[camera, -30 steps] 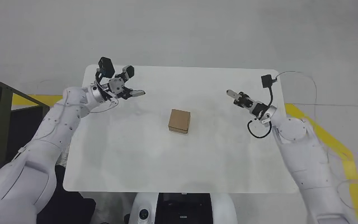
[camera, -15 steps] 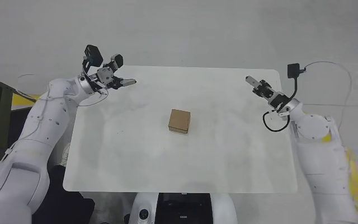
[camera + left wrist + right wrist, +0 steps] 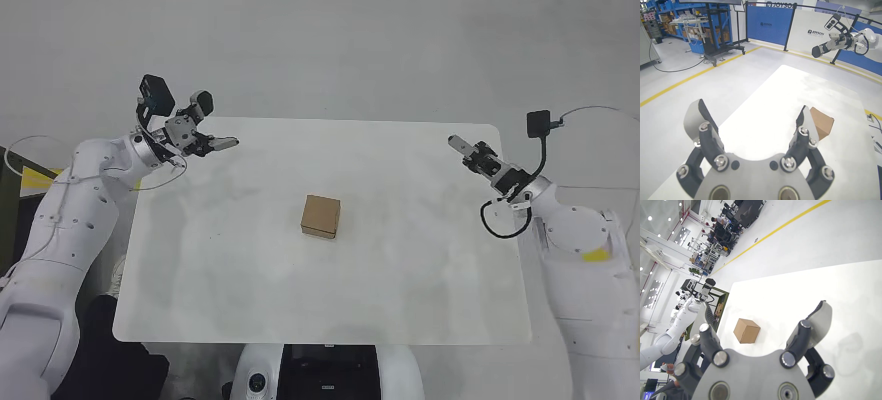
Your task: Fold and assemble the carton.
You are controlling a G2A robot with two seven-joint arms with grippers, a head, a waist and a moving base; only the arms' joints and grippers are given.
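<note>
floor (image 3: 745, 75) pale grey | yellow line (image 3: 677, 84) across it | blue partition panels (image 3: 770, 20) | blue shelving (image 3: 728, 22)

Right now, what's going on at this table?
Nothing is being handled. A small brown carton, folded into a closed box, sits alone in the middle of the white table. The left gripper is over the table's far left corner and the right gripper is near its far right corner. Both have their fingers spread and hold nothing, well apart from the carton.
</note>
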